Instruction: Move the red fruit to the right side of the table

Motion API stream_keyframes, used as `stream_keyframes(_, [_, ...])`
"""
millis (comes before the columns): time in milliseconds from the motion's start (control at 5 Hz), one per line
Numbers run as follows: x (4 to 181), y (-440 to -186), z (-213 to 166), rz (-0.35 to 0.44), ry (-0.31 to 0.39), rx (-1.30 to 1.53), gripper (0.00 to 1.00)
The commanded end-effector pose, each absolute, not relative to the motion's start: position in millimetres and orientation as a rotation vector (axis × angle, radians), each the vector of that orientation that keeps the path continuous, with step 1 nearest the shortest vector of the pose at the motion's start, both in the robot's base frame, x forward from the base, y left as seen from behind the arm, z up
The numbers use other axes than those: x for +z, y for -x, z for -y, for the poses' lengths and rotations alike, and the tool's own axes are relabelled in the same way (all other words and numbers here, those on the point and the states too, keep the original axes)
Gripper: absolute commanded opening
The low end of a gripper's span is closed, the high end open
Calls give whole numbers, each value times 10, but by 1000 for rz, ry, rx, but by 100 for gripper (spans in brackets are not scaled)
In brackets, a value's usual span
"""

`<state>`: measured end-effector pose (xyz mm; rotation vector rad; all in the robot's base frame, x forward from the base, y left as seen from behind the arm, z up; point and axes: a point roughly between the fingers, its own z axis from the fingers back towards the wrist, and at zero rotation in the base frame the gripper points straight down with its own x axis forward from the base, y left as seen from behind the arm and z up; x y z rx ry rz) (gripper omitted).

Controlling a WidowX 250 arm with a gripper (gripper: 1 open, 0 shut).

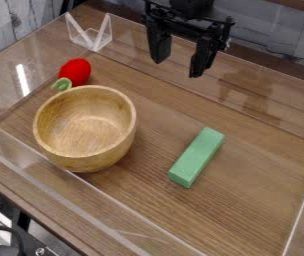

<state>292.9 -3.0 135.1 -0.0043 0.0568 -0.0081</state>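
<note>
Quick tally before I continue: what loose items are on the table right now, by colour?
Red: 1, the red fruit
Green: 1, the long green block
Natural wood: 1, the wooden bowl
Total: 3

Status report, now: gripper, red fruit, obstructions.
Gripper open, empty, raised at rear. Small red fruit far left, untouched. Round wooden bowl beside it; long green block mid-right.
</note>
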Motion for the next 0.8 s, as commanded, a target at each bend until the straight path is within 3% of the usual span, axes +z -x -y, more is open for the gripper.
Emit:
stream_keyframes(0, [1289, -2951, -21, -82, 6, -28, 100])
stream_keyframes(600, [1120, -2821, -1252, -35, -6, 34, 100])
